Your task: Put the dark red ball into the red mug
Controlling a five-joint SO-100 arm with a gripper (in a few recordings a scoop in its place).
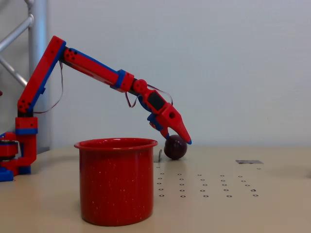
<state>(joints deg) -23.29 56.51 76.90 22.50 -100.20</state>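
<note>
The red mug (116, 182) stands upright at the front left of the table in the fixed view, its mouth open. Behind it and to its right, the dark red ball (176, 149) sits at table level. My red-and-blue gripper (177, 139) reaches down from the left onto the ball's top. One red finger (183, 133) crosses the ball's upper right, and the other jaw touches its upper left. The fingers straddle the ball, but this side view does not show whether they are clamped on it.
The arm's base (19, 150) stands at the far left beside a metal frame (36, 29). A grid of small marks (204, 187) covers the table right of the mug. A flat grey tag (249, 161) lies at the back right.
</note>
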